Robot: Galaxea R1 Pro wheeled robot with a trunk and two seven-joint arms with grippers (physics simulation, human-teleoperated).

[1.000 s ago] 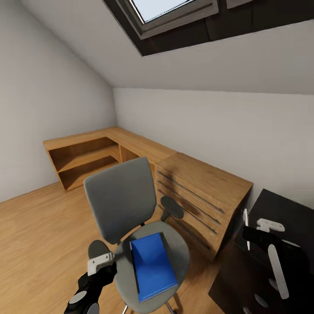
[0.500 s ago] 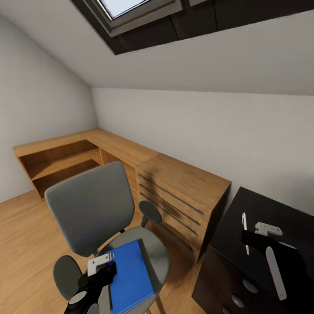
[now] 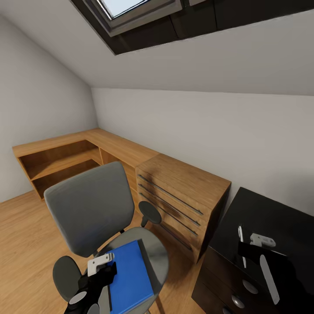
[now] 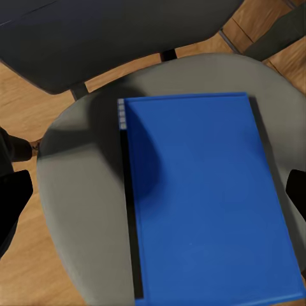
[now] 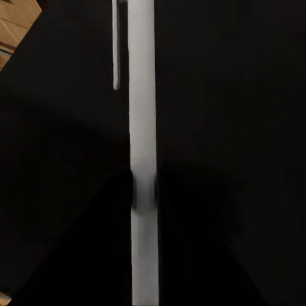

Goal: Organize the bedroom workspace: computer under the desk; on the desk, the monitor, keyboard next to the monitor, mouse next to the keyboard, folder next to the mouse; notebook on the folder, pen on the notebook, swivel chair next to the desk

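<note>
Item: folder, bright blue, flat on the chair seat, long axis running near to far. Left gripper hovers just over its near-left edge, the nearer arm; finger spread cannot be told. Right gripper pinches the white pen over the black desk, right. Room: sloped grey walls, plank floor, oak dresser beyond.

Both arms are black: the left arm has a grey disc and white bracket; the right arm, white bracket and bar.
</note>
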